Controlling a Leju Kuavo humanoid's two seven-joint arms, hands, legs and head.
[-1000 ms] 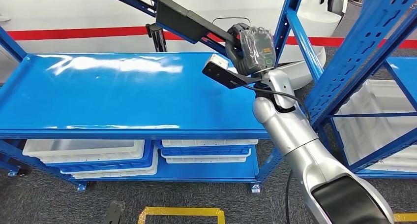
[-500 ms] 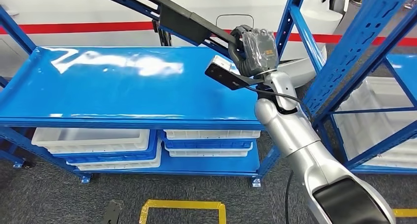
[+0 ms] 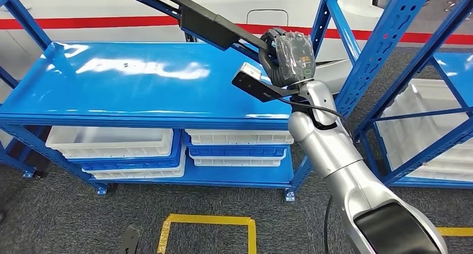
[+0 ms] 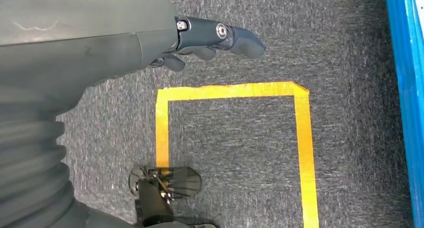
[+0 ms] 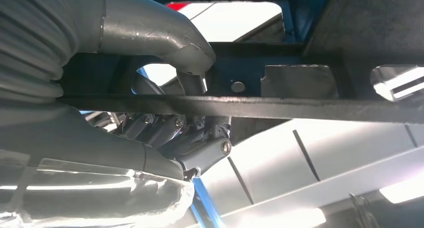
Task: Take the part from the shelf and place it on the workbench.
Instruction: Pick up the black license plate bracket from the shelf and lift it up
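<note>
Part (image 3: 206,24), long and black, hangs over the tabletop's (image 3: 128,97) far right corner, right hand (image 3: 287,56) fingers wrapped around it; left hand (image 4: 200,40) fingers loosely spread, empty.

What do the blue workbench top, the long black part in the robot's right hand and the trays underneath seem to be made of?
Workbench top: likely painted sheet metal, glossy reflections. Part: matte black, rigid, probably metal or plastic; held by the right hand. Trays: white and blue, apparently moulded plastic.

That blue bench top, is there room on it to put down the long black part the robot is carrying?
Plenty. The bench top is bare from its left edge across to the right hand, which holds the black part above the right end. It is crowded below: white and blue bins fill the lower shelf.
</note>
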